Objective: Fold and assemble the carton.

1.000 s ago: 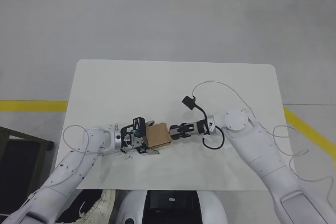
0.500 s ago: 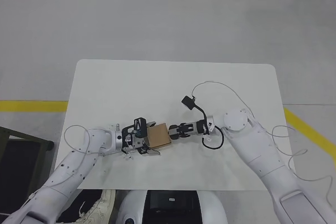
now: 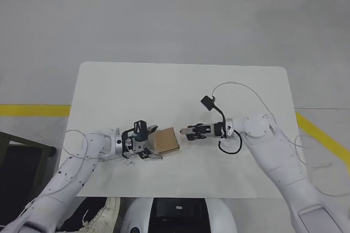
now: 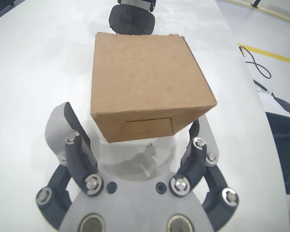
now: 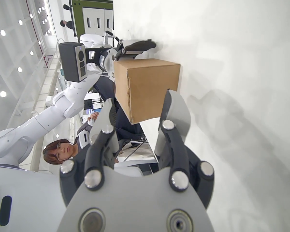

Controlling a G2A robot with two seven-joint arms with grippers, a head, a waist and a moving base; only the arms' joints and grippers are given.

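one carton (image 3: 164, 141), one table (image 3: 221, 87), left gripper (image 4: 131, 117), right gripper (image 5: 140, 98), perhaps one cable (image 4: 257, 65)

The carton (image 3: 164, 140) is hemmed at two opposite ends: the left pincer (image 3: 153, 144) gapes around one, the right pincer (image 3: 185, 130), parted, stands near the other. Its two remaining sides offer passage over the desk (image 3: 181, 87)

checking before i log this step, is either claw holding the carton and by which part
Nothing is held. The carton rests on the table between the left claw and the right claw, both open.
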